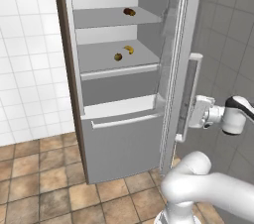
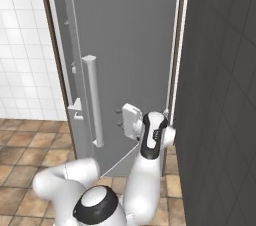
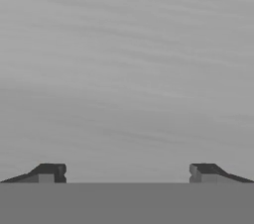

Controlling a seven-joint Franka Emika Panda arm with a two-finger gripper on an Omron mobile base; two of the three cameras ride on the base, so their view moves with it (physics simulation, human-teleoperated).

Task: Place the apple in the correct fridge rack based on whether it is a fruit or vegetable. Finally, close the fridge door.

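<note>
apple (image 1: 117, 57): one, on the lower fridge rack (image 1: 99, 58), beside one banana (image 1: 129, 49)
gripper (image 3: 127, 173): spread wide, empty, against the one fridge door (image 2: 130, 60)

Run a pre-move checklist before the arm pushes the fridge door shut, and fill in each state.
1. The apple lies on the fridge rack, near the yellow fruit: ok.
2. Gripper open and holding nothing: ok.
3. Gripper up against the outer face of the fridge door, beside the bar handle: ok.
4. Fingers actually touching the door: cannot tell.
5. Door closed: not ok, it stands wide open.
6. Nothing sticks out past the rack's front edge: ok.
</note>
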